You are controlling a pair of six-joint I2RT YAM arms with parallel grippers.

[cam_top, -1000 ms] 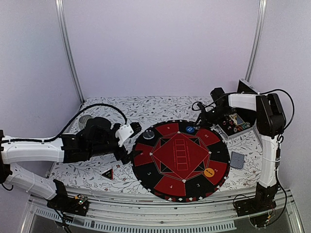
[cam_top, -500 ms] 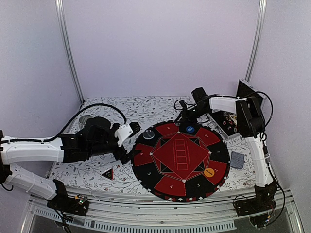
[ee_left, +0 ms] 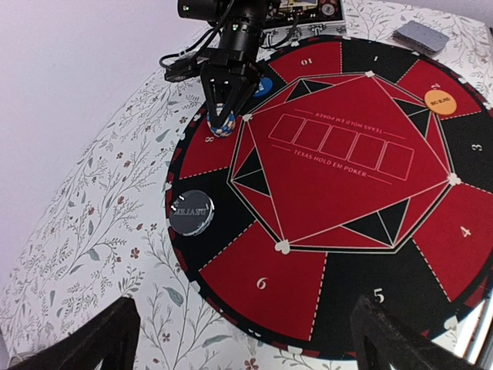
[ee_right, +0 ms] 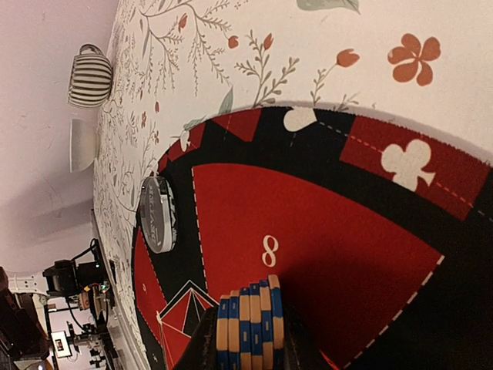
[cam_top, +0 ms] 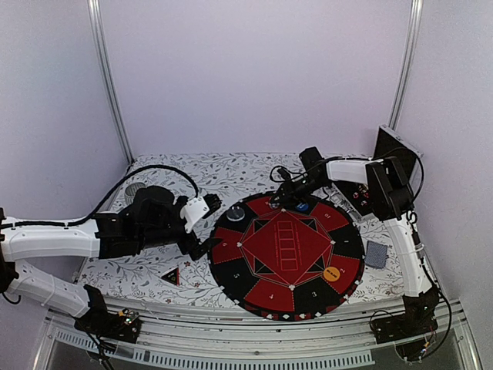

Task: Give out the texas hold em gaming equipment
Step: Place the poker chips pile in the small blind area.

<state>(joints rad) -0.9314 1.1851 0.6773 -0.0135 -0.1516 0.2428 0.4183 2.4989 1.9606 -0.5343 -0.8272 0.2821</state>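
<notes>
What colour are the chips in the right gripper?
Blue and pale-orange striped edges on the chip stack; clearest in the right wrist view.

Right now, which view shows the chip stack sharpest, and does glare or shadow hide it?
Right wrist: chip stack sharp, its shadow darkening the red segment beside it, no glare. Left wrist: evenly lit, stack small, mat lettering legible. Top external: soft, stack lost at the right end effector.

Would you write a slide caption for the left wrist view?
Right gripper holds a stack of chips at segment 8 of the mat, near the grey disc.
</notes>
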